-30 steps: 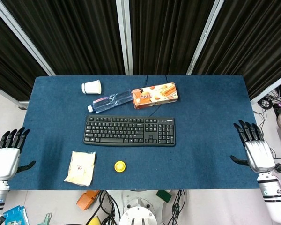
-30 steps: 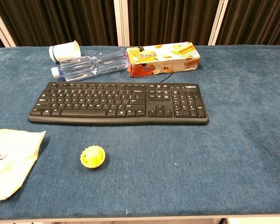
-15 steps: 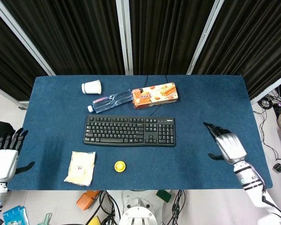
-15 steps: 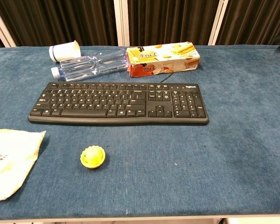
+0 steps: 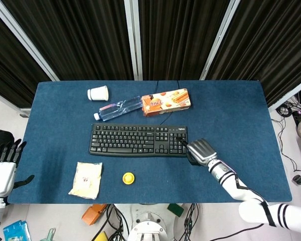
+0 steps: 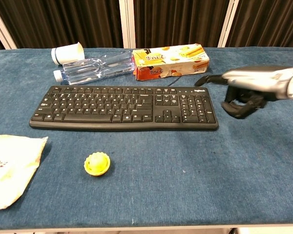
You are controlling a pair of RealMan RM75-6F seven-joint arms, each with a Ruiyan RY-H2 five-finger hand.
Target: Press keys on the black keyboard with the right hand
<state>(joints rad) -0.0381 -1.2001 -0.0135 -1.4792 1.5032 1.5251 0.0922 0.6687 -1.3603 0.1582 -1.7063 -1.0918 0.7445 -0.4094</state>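
1. A blue cloth is covering the table (image 5: 231, 105); black curtains (image 5: 90, 35) are hanging behind it, and cables are lying on the floor beside it.
2. The keyboard (image 5: 139, 140) is lying mid-table, long axis running left to right, its cable leading toward the curtains.
3. The right hand (image 5: 201, 151) is hovering at the keyboard's right end, one finger extended over the number pad, the others curled under, holding nothing. Whether it is touching a key cannot be told.
4. Only the head view is showing the left hand (image 5: 2, 170), fingers apart, off the table's left edge.
5. A cup (image 5: 98, 93), bottle (image 5: 118, 108) and box (image 5: 166, 101) are lying behind the keyboard; a packet (image 5: 87, 179) and yellow tart (image 5: 128, 177) in front.
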